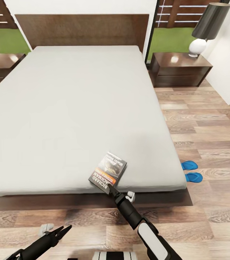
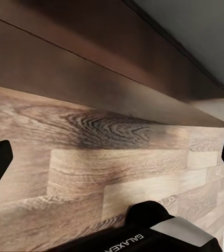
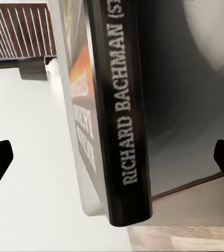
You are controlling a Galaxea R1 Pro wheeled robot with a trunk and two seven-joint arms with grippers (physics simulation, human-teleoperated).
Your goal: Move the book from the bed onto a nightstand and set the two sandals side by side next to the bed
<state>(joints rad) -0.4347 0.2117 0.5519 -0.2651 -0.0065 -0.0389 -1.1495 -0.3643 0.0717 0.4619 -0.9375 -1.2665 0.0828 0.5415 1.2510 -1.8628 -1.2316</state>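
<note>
Here, book (image 1: 107, 170) on bed (image 1: 75, 108) (near edge), wood floor (image 1: 208, 137), both grippers' fingers spread

Showing matt pale cloth on the bed (image 1: 75, 108), glossy dark wood on the nightstand (image 1: 180, 66), grained plank wood across the floor (image 1: 208, 126), glossy paper on the book (image 1: 107, 169).

A lamp (image 1: 205, 29) with a dark shade and white round base stands far right. Wood-plank floor (image 1: 208, 130) covers the right and near side. Green grass (image 1: 5, 39) shows through far windows under brown slatted fencing (image 1: 178, 12).
</note>
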